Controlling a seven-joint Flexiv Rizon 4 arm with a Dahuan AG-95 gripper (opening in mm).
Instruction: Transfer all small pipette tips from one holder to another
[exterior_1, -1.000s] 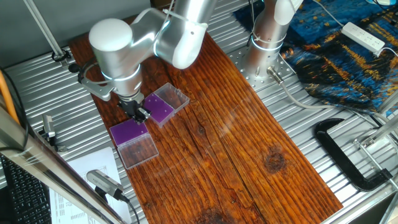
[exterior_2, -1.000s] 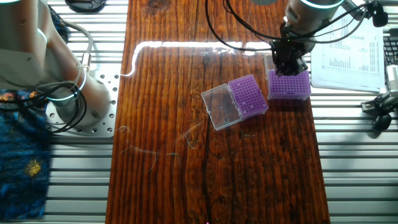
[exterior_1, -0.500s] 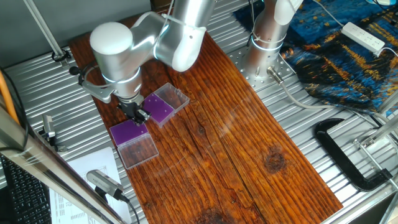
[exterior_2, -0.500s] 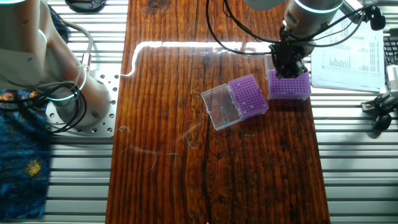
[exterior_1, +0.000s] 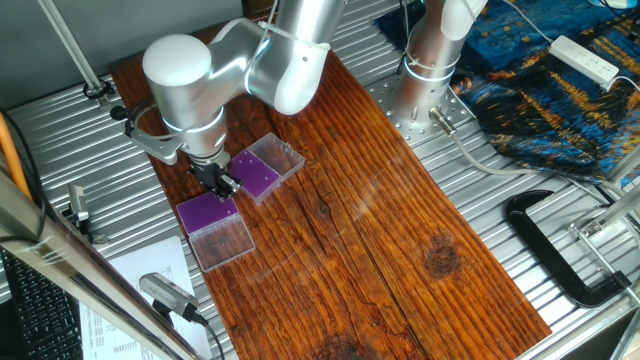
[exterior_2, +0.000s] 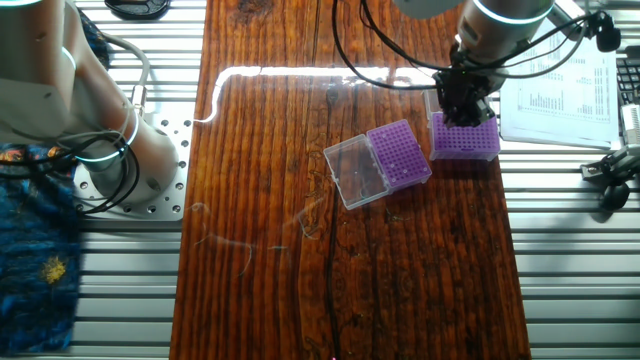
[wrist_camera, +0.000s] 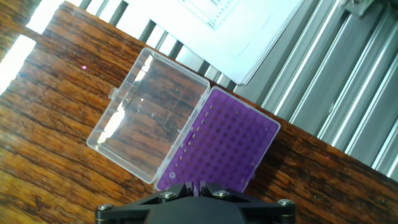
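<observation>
Fingertips of the gripper (exterior_2: 464, 112) are sitting directly over the near holder's (wrist_camera: 225, 147) purple grid, seemingly pinched narrow; tips are too small to make out, second holder (exterior_2: 398, 155) lying just beside.

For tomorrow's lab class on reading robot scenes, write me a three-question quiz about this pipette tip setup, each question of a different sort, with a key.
1. True or false: both purple tip holders have their clear lids folded open.
2. Over which holder does the gripper hang? A) the one by the board's edge, near the paper sheets B) the one nearer the board's middle C) neither
3. Fill in: both holders sit on a ____ board.

Key
1. True: edge holder, middle holder.
2. A
3. Wooden
</observation>
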